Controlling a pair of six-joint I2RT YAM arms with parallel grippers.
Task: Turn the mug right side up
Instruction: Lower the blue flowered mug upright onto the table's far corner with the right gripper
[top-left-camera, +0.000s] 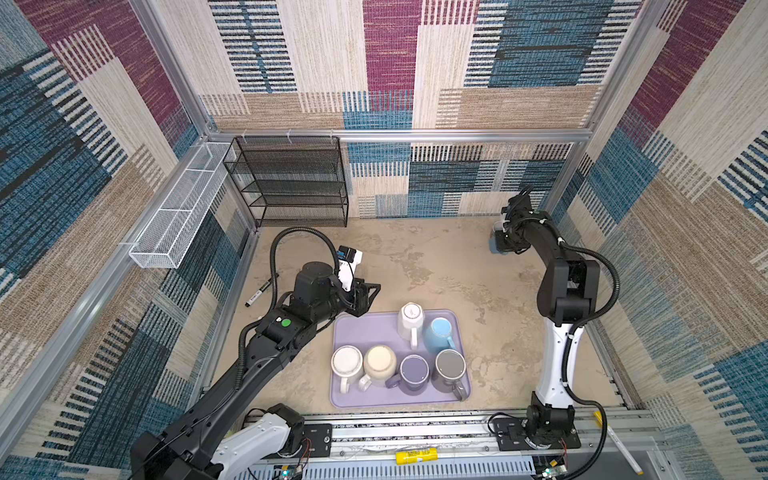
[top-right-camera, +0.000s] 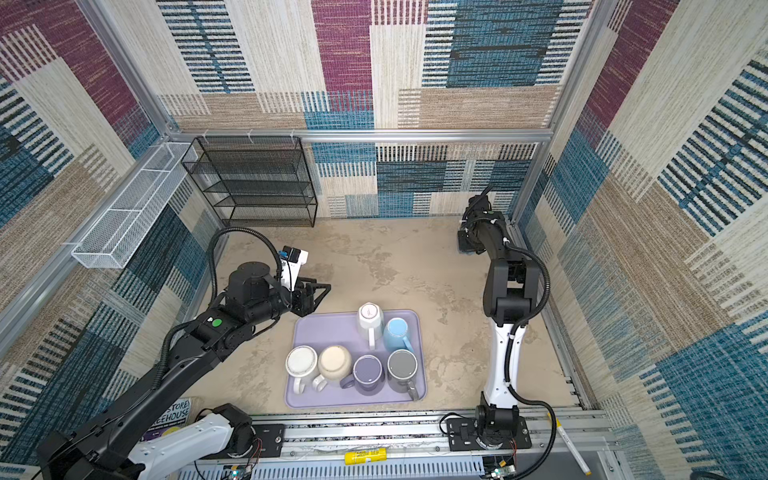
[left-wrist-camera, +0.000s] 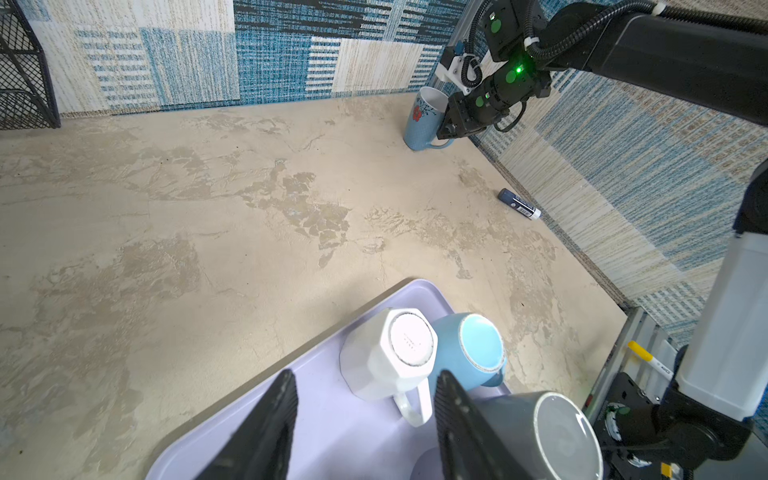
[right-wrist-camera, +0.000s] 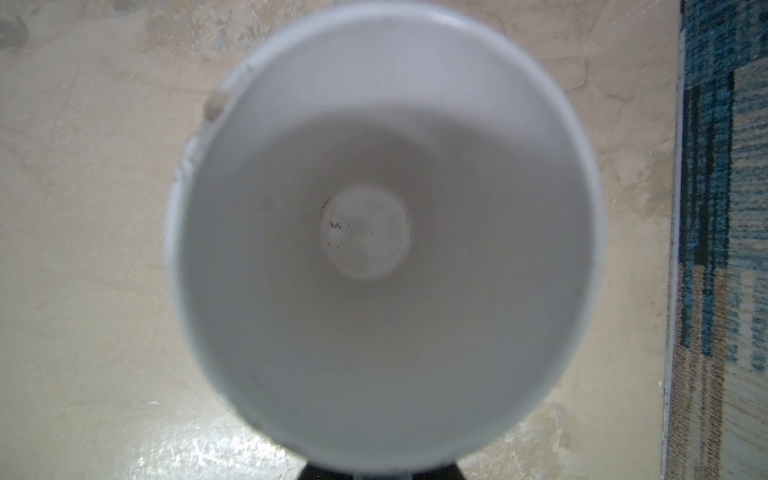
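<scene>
Top views: right gripper (top-left-camera: 506, 242) at right-centre near the back wall, mostly hiding the mug (top-left-camera: 496, 246); left gripper (top-left-camera: 369, 292) hovers about half open, empty, left of centre by the upper-left corner of the tray (top-left-camera: 357, 332) carrying 6 other mugs (top-left-camera: 348, 360). Left wrist: mug (left-wrist-camera: 420, 122) upright on the table (left-wrist-camera: 208, 208), upper right of frame, right gripper (left-wrist-camera: 448, 124) closed on its handle side. Right wrist: mug (right-wrist-camera: 365, 232) fills centre frame, mouth toward camera, white inside.
</scene>
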